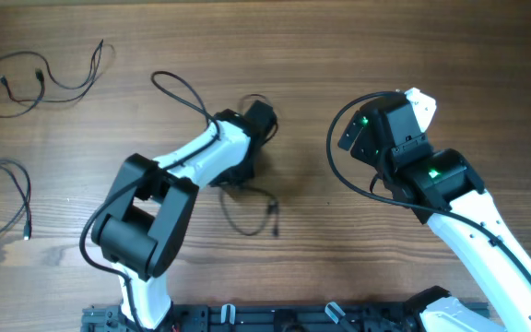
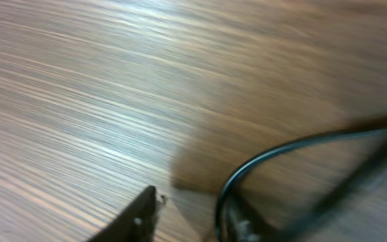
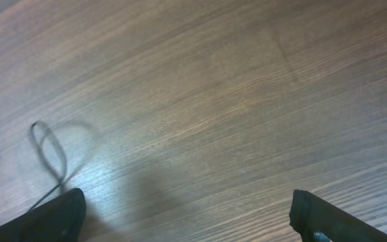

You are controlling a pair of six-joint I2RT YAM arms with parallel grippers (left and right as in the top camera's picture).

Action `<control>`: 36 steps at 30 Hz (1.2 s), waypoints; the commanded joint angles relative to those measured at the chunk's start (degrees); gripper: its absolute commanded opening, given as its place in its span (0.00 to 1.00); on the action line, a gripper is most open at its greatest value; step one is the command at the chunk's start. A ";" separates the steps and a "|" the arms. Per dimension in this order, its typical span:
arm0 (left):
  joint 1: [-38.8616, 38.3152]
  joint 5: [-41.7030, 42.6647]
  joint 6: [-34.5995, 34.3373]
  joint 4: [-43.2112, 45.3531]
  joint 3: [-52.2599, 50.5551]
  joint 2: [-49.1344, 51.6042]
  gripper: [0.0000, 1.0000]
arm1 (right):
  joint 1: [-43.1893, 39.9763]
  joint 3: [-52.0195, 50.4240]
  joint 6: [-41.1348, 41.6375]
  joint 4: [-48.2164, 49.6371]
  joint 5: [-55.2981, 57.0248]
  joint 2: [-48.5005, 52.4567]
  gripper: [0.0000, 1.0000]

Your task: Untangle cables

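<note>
Three thin black cables lie on the wooden table. One is at the far left and another at the left edge, both lying apart from the rest. The third loops beside my left gripper, with a small plug at its end. In the blurred left wrist view this cable curves round the right finger of the left gripper, whose fingers have the cable in the gap between them. My right gripper is wide open and empty over bare wood. A thin cable loop shows at its left.
Thicker black arm cables arc from the left arm and around the right arm. A black rail runs along the table's near edge between the arm bases.
</note>
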 commanded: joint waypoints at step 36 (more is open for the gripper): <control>52.96 24.79 91.12 13.55 8.81 -10.93 0.50 | 0.02 0.24 7.06 10.67 0.07 5.53 1.00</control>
